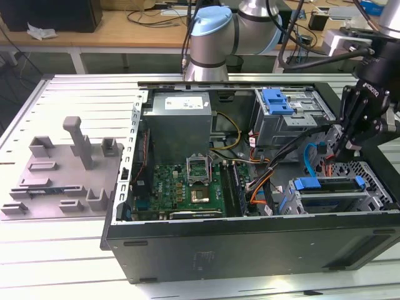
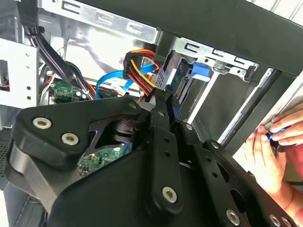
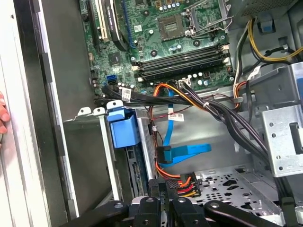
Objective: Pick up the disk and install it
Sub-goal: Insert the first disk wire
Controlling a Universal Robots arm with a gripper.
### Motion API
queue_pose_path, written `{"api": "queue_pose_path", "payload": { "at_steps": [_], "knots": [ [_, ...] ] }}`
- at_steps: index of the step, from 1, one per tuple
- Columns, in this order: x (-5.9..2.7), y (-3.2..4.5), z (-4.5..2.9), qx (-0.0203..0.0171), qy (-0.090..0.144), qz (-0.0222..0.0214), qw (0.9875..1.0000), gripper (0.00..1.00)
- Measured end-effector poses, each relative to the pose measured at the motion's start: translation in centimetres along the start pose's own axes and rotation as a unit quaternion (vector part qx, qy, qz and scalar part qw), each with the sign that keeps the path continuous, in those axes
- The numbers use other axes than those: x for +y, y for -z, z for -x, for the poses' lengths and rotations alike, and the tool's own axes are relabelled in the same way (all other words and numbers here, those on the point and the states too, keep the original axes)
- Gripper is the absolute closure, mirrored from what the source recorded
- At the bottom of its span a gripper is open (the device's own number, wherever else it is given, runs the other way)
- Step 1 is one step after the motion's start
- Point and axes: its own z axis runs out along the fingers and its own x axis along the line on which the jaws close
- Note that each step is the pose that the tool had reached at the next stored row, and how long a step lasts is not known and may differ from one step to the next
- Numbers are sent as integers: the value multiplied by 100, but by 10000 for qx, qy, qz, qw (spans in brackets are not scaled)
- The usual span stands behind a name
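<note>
**Disk sits in its bay at a corner of the case**

We find the disk [image 1: 328, 185] inside the case [image 1: 250, 240]. It lies in the metal bay at the case's corner toward the exterior view's right, with its blue carrier about level with the bay's top. The gripper [image 1: 342, 150] hangs over that same corner of the case, just above the disk. Its jaws look pressed together, with nothing between them that we can make out. In the first wrist view a plug with orange, red and yellow wires [image 3: 185, 182] lies just beside the gripper's end.

We judge the disk to be stiff and fairly heavy for its size. Its smooth metal faces could slip, and its insides would not forgive a knock. The blue carrier is the place to take hold, since its plastic rails and end tabs give grip and spare the label.

The case lies open on a slatted metal table [image 1: 62, 250]. Room inside the case is tight, as wires and a blue flat cable [image 3: 187, 151] cross near the bay. A person's hands are beside the case, clear of its outer wall
</note>
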Motion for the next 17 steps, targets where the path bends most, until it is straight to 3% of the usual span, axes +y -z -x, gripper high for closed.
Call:
{"api": "queue_pose_path", "payload": {
  "at_steps": [5, 10, 11, 14, 17],
  "knots": [
    [2, 0, -57, -46, 42, -5, 10000, 84],
    [3, -5, -130, -132, 103, -8, 9999, 84],
    [2, -6, -142, -152, 114, -8, 9998, 84],
    [-1, -12, -192, -262, 178, -8, 9995, 84],
    [-6, -15, -221, -334, 218, -20, 9992, 84]
  ]
}}
